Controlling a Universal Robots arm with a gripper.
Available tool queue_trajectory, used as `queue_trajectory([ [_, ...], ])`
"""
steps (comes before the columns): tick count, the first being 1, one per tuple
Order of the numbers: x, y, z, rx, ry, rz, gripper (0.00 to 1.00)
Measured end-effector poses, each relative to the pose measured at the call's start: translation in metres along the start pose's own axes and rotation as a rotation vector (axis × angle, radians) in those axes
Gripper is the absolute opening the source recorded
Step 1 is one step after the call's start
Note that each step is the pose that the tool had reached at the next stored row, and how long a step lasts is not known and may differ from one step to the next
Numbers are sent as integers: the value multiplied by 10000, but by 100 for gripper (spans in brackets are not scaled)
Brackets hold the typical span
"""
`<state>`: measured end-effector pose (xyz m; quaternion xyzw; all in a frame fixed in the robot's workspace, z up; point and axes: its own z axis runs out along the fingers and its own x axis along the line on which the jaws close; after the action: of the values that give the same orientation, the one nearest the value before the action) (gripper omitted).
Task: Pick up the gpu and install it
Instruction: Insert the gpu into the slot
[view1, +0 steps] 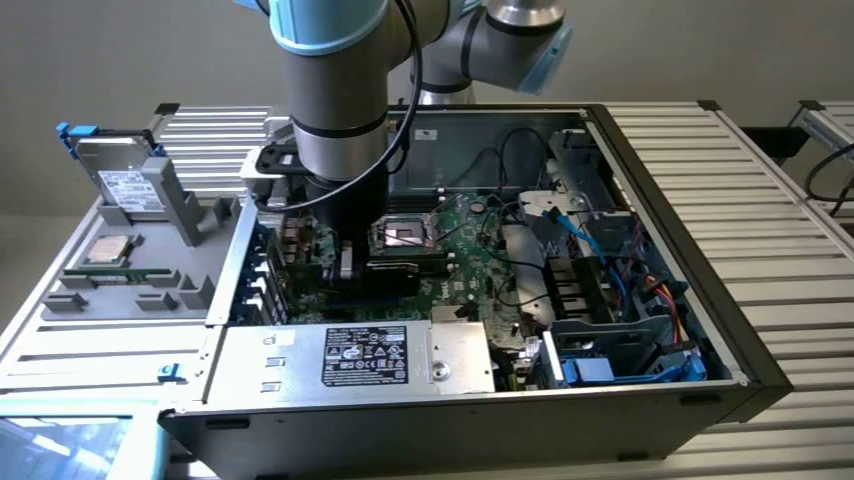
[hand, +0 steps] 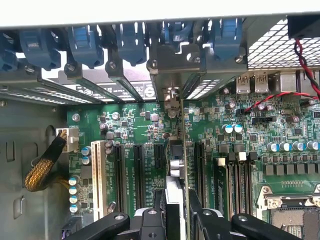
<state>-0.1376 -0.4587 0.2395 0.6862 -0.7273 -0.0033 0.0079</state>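
Note:
The gpu (hand: 175, 170) shows edge-on in the wrist view, standing upright over the green motherboard (hand: 135, 125) between two black expansion slots (hand: 138, 170). Its metal bracket end (hand: 172, 100) reaches toward the rear slot openings of the case. My gripper (hand: 176, 212) is shut on the card, one black finger (hand: 159, 205) on each side of it. Whether the card's edge sits in a slot I cannot tell. In the exterior view the arm reaches straight down into the open computer case, with the gripper (view1: 350, 270) low over the board at the exterior view's left.
Blue bracket latches (hand: 85, 45) line the case's rear wall. A braided cable (hand: 42, 167) lies beside the board. The power supply (view1: 360, 355), CPU socket (view1: 400, 235) and cable bundles (view1: 587, 250) fill the case. A grey tray with a silver drive (view1: 127, 190) stands outside it.

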Motion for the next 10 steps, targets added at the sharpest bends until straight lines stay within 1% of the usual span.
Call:
queue_trajectory([
  [7,-4,0,7,-11,4,78,29],
  [8,-9,0,8,-11,24,83,29],
  [10,-18,0,10,-6,83,85,29],
])
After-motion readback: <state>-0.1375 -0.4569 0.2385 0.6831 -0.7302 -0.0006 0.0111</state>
